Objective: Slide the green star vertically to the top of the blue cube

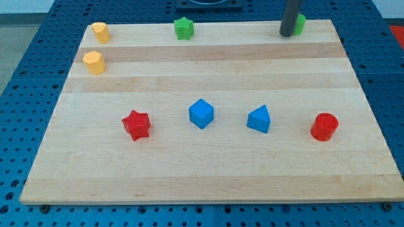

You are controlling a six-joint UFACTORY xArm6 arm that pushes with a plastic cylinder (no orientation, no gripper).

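The green star (184, 28) sits near the top edge of the wooden board, left of centre. The blue cube (201, 113) lies in the middle of the board, well below the star and slightly to its right. My tip (287, 34) is at the view's top right, far to the right of the star. It stands just left of a second green block (299, 24), which the rod partly hides, so its shape is unclear and I cannot tell whether they touch.
A blue wedge-like block (259, 119) lies right of the cube. A red cylinder (324, 127) is at the right, a red star (136, 125) at the left. Two yellow blocks (100, 31) (94, 62) sit at the top left. The board (202, 176) rests on a blue pegboard table.
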